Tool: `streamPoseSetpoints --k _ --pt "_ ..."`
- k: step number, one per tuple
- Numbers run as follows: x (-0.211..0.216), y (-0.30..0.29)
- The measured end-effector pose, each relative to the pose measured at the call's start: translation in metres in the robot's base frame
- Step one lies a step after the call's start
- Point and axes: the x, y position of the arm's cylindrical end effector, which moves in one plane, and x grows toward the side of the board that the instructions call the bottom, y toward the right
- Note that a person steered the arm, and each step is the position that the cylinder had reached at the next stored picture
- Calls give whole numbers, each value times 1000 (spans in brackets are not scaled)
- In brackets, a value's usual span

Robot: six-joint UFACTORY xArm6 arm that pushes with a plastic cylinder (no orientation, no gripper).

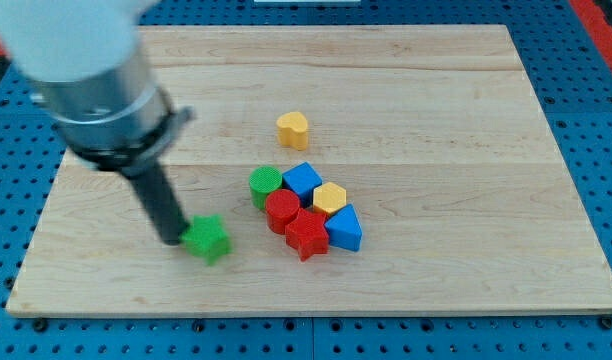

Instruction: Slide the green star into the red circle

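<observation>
My tip (pixel 174 238), a bare rod with no claw to open or close, rests against the green star (pixel 207 239) on its view-left side, placed to shove it rightward; the red circle (pixel 281 210) waits near, in the cluster.

Arm housing (pixel 81 60) blurred, cut off at view's top-left.

Readable text: none anywhere in the scene.
Wooden board (pixel 436 90): plain grain, no print, number or sign.
Blocks: plain coloured faces, no letters or digits.
Arm housing (pixel 86 60), far left: blurred grey and white, no legible brand or label.
Blue pegboard (pixel 596 100) around the board: holes only, no markings.
</observation>
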Motion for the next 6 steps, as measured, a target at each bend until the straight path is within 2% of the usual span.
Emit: streamPoseSetpoints --k 2,3,4,5,6 --pt "30 -9" --pt "30 42" --pt "30 65" --pt "32 61" --pt "49 11"
